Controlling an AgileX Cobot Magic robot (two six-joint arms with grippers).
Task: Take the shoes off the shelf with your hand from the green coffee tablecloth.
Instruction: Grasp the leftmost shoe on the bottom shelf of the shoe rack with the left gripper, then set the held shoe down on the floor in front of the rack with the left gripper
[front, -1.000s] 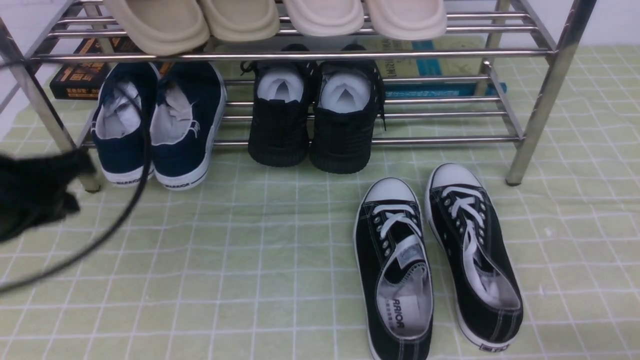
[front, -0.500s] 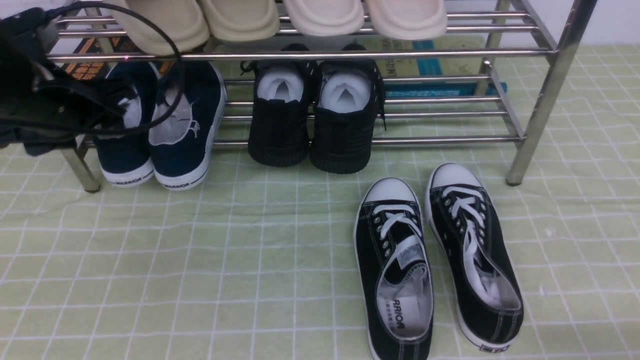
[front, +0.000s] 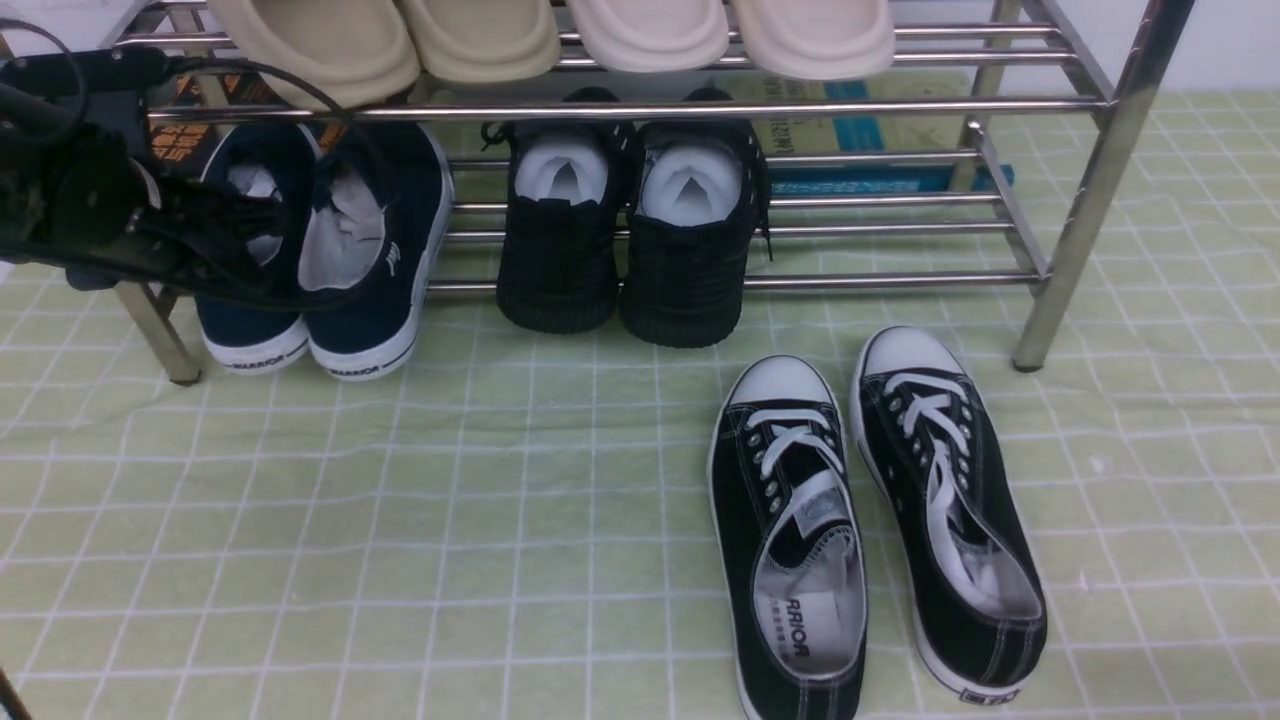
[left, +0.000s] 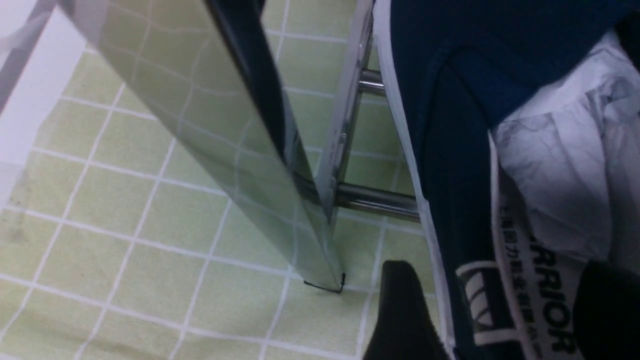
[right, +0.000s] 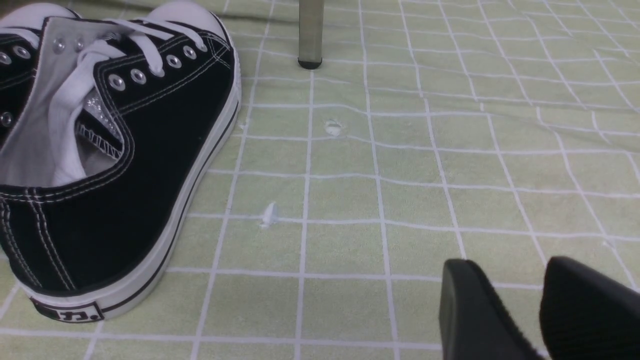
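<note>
The navy blue shoes stand side by side, heels toward me, at the left end of the chrome shelf's lower tier, above the green gridded tablecloth. My left gripper, black with looping cables, reaches in from the left over the left navy shoe. In the left wrist view the gripper is open and straddles that shoe's side wall near the heel: one finger outside, one inside by the white paper stuffing. My right gripper is open and empty, low over the cloth.
A black knit pair sits mid-shelf. Black lace-up sneakers lie on the cloth at front right, next to my right gripper. Beige slippers fill the top tier. Boxes lie behind. A slanted shelf leg stands close to my left gripper.
My left gripper came down from the left edge, moved right past the shelf leg and reached into the left navy shoe. The shoes have not moved.
</note>
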